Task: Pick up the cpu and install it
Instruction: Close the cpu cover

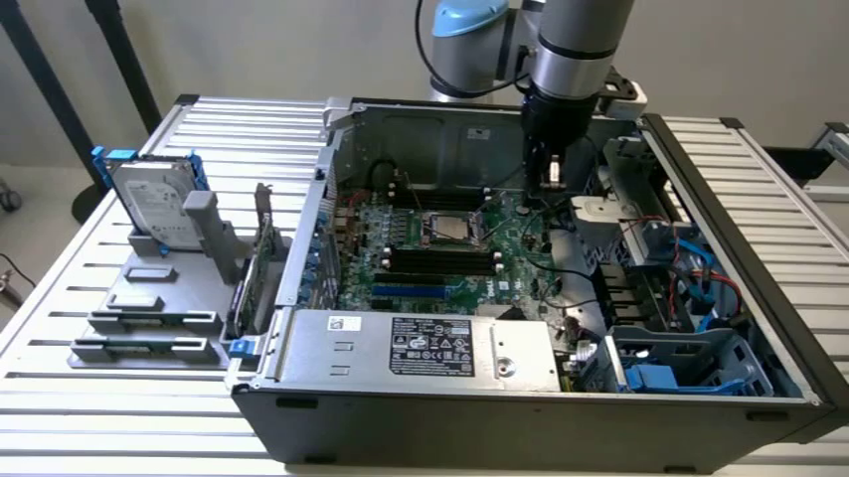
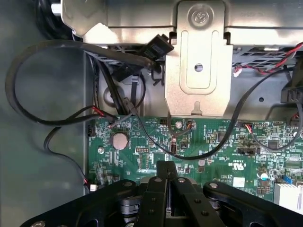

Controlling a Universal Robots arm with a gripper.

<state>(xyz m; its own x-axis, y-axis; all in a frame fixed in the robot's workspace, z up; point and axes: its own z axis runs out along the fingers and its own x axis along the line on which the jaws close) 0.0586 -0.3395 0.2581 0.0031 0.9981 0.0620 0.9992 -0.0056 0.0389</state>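
The open computer case (image 1: 531, 397) lies on the slatted table with its green motherboard (image 1: 398, 288) exposed. The cpu (image 1: 451, 229), a small silver-grey square, lies flat in the socket frame in the middle of the board. My gripper (image 1: 548, 184) hangs inside the case above the board, toward the exterior view's right of the cpu and apart from it. In the wrist view, the gripper (image 2: 166, 172) is shut; its black fingers (image 2: 160, 182) are pressed together with nothing visible between them, over the motherboard (image 2: 208, 146).
A silver hard drive with a blue bracket (image 1: 153, 204) stands in a grey fixture (image 1: 146, 318) at the exterior view's left. The power supply (image 1: 412, 348) fills the case's front left. Black cables (image 2: 42, 85), a metal bracket (image 2: 199, 61) and a coin battery (image 2: 119, 140) lie below the gripper.
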